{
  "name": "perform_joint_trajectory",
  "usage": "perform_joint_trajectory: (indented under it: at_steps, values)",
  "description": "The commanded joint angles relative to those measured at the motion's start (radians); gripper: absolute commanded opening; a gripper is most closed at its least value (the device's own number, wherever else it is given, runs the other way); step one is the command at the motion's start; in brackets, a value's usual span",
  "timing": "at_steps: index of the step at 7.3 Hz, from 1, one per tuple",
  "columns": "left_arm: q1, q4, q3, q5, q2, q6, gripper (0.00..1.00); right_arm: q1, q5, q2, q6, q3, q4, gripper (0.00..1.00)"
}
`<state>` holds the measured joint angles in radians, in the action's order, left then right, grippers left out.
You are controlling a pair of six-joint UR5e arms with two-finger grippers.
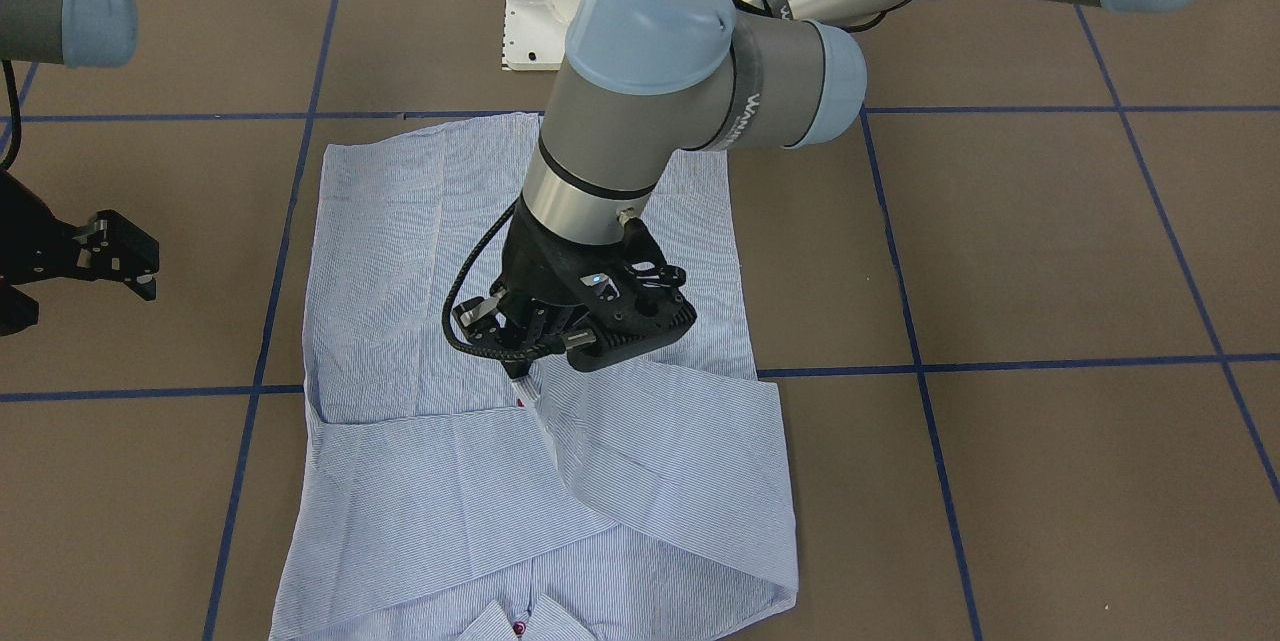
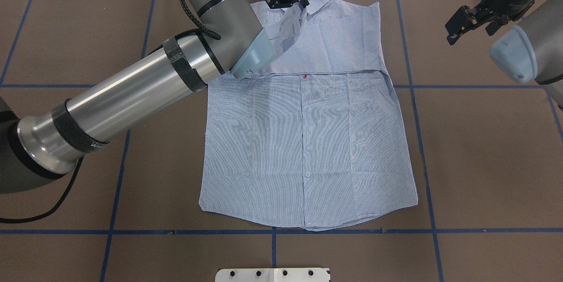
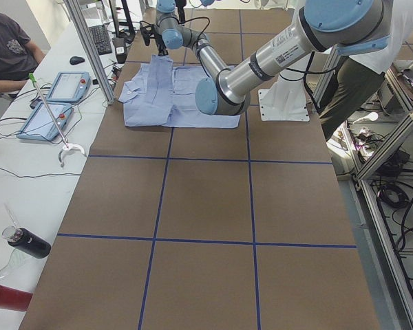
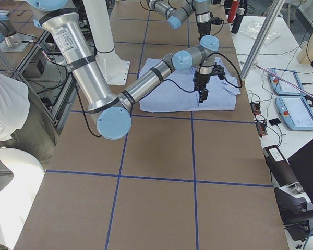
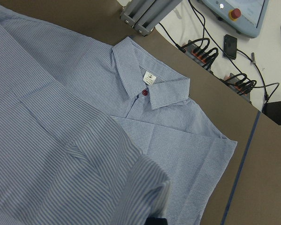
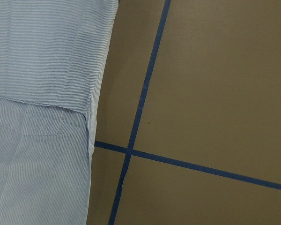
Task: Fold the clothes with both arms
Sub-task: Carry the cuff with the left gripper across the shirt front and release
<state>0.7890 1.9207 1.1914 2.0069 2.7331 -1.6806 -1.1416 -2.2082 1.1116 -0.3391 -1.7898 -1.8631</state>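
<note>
The light blue striped shirt [image 2: 308,141] lies flat, buttoned front up, on the brown table, its collar [image 5: 150,89] at the far edge from the robot. One sleeve is folded in across the chest; the other is still being drawn across. My left gripper [image 1: 521,379] hangs over the upper chest, shut on a fold of the sleeve cloth and holding it raised off the shirt; in the overhead view this left gripper [image 2: 295,5] is beside the collar. My right gripper [image 2: 469,27] hovers open and empty above bare table, off the shirt's side. In the right wrist view only the shirt's edge [image 6: 42,93] shows.
The white pedestal base [image 1: 535,11] stands at the near table edge behind the shirt hem. Blue tape lines [image 2: 418,110] grid the table. Teach pendants [image 4: 297,99], cables and bottles [image 3: 24,242] sit on the side bench beyond the collar. A seated person [image 3: 10,51] is there.
</note>
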Motion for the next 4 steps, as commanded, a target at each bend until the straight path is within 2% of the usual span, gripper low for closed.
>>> perform_joint_trajectory:
  at_steps: [1, 3, 4]
  values:
    - [-0.03, 0.026, -0.006, -0.002, -0.001, -0.019, 0.0, -0.003, -0.002, 0.002, 0.0, -0.002, -0.001, 1.0]
    - [-0.068, 0.034, -0.013, -0.013, -0.009, -0.019, 0.0, -0.001, 0.001, 0.002, 0.0, 0.003, -0.001, 1.0]
    - [-0.106, 0.099, -0.06, -0.04, -0.009, -0.031, 0.0, -0.001, -0.001, 0.001, -0.001, 0.009, 0.001, 1.0]
